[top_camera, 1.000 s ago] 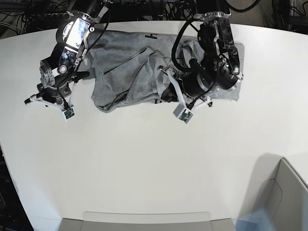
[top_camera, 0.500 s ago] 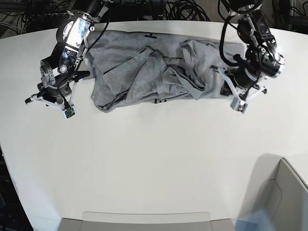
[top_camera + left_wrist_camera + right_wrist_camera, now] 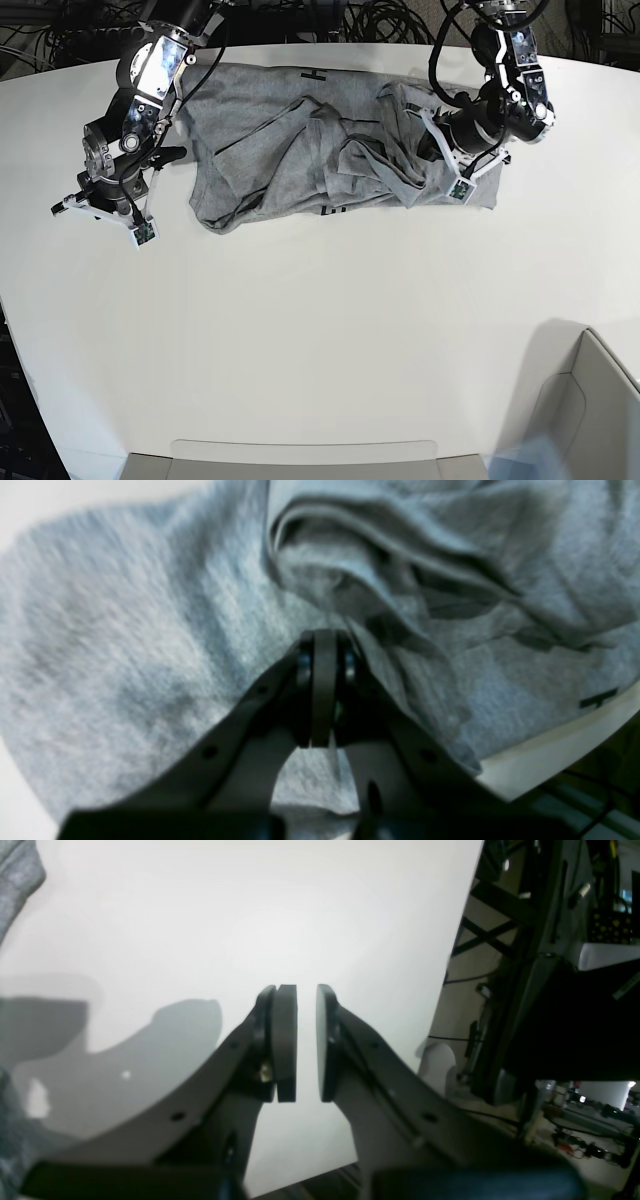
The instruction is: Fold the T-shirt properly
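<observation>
Above T-shirt [image 3: 150,645]: left pincer [image 3: 324,645], shut and empty | right pincer [image 3: 300,1040] slightly parted over table [image 3: 200,915]

The T-shirt [image 3: 270,150] — heather-grey, soft and short-sleeved — lies spread sideways along the far edge of the white table, rumpled rather than flat. Loose ridges and bunched folds crowd its middle and the camera-right part, while the camera-left portion lies smoother. Bits of black lettering show at its far hem and near its front edge — partly hidden in creases
</observation>
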Motion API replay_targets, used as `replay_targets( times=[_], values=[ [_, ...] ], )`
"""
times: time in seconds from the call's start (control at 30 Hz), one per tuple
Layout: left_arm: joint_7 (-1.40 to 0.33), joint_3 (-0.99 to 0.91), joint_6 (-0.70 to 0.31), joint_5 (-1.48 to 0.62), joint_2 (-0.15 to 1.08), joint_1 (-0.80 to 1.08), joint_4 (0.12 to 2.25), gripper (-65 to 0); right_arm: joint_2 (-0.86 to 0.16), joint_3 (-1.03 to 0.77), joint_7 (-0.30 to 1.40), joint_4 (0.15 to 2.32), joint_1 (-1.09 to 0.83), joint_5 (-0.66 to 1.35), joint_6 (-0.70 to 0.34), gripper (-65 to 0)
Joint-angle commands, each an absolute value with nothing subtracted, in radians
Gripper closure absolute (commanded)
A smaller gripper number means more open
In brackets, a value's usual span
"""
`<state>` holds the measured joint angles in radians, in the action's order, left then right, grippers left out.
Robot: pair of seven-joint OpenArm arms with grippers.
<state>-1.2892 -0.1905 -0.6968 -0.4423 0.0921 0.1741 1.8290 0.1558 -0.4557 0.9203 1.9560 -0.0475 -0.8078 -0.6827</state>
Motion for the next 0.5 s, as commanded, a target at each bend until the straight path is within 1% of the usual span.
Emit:
replay_targets(
  times=[0.0,0.13,0.27,0.47],
  values=[
    [-1.274,-0.182,-0.698,-0.455,0.097,0.163,1.828,0.0,0.151,-0.455,0.914,1.972,-0.035,-0.812,-0.698,-7.8],
    [-1.239,-0.168,-0.698,-0.455,0.093,0.148,1.801,0.0,0.154,-0.455,0.914,1.972,-0.035,-0.812,-0.698,-7.8],
    [-1.233,-0.120,-0.698,-0.455,0.090,0.117,1.799,0.0,0.154,-0.455,0.914,1.972,-0.035,-0.812,-0.698,-7.8],
    [-1.241,-0.116,-0.698,-0.455,0.056,0.067,1.796,0.0,0.153,-0.455,0.914,1.972,-0.036,-0.812,-0.698,-7.8]
  ],
)
